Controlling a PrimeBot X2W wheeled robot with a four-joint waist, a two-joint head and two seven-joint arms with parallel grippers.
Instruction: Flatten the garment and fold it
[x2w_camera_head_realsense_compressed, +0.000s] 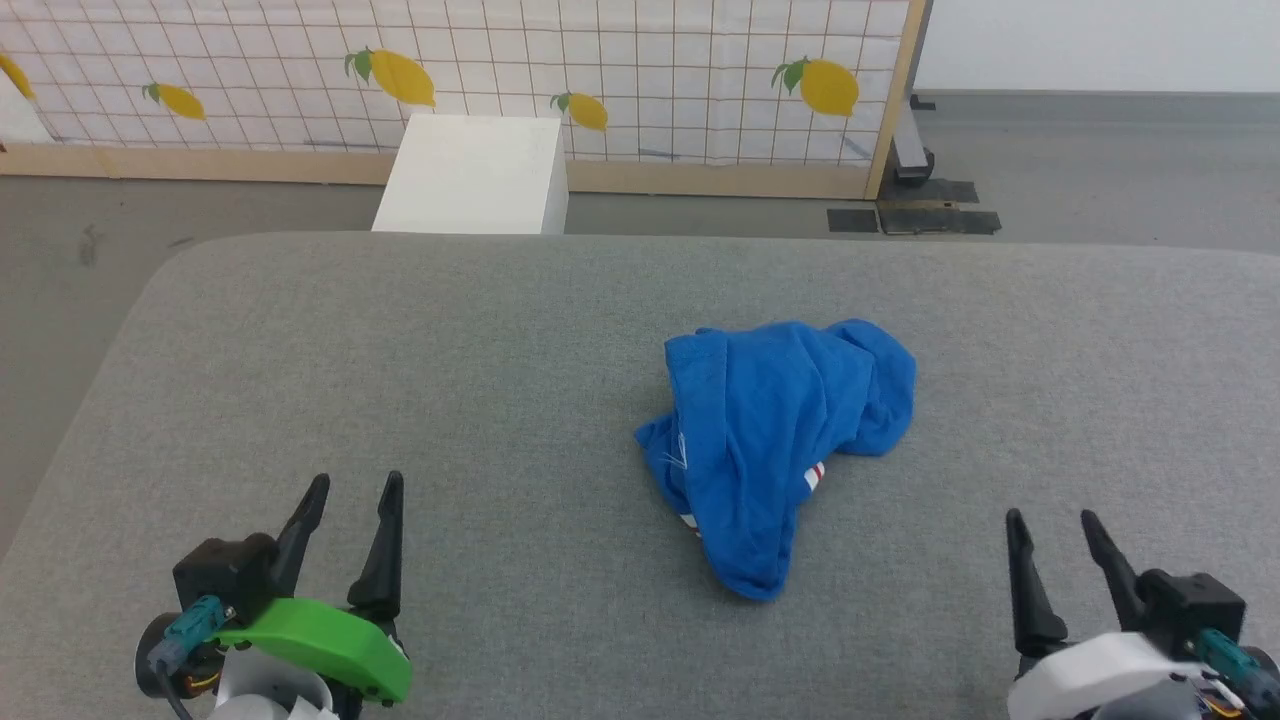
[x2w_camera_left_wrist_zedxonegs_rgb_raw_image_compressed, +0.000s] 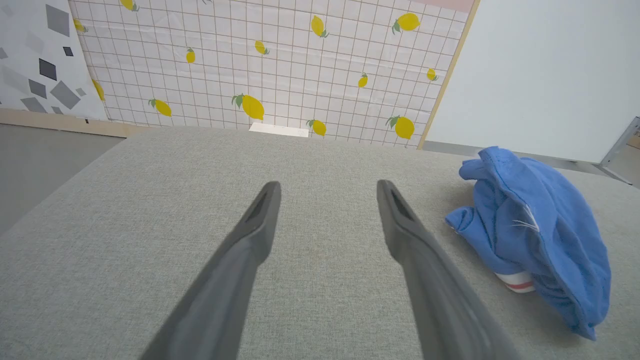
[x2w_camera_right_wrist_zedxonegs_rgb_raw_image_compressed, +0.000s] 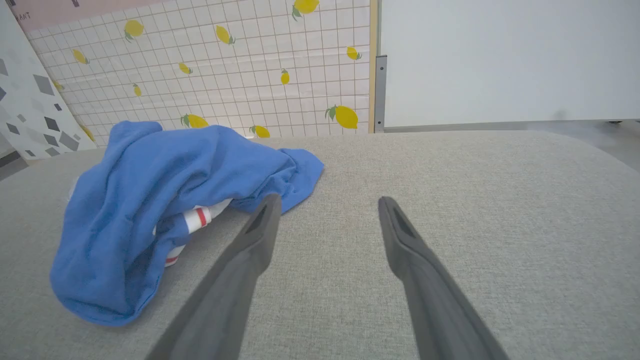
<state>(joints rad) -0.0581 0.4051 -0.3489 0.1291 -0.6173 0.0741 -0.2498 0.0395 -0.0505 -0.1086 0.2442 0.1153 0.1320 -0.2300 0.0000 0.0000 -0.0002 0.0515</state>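
Crumpled right of centre on the grey table (x2w_camera_head_realsense_compressed: 400, 350), the garment (x2w_camera_head_realsense_compressed: 775, 440) looks soft, light and limp — best pinched at a loose edge or the striped trim (x2w_camera_head_realsense_compressed: 815, 477) — with the left gripper (x2w_camera_head_realsense_compressed: 356, 480) and right gripper (x2w_camera_head_realsense_compressed: 1052, 516) near, fingers apart, empty.

Looks like a robot test lab — freestanding lemon-print backdrop panel (x2w_camera_head_realsense_compressed: 600, 80) in a wooden frame, bare grey floor (x2w_camera_head_realsense_compressed: 1100, 170) with dark tape patches (x2w_camera_head_realsense_compressed: 940, 220), plain white wall (x2w_camera_head_realsense_compressed: 1100, 45), white box (x2w_camera_head_realsense_compressed: 470, 175), wide grey fabric-covered worktop (x2w_camera_head_realsense_compressed: 400, 350)

The left jaws gape wide at the lower left, dark fingers (x2w_camera_head_realsense_compressed: 385, 545) pointing forward; the right jaws gape equally wide at the lower right.
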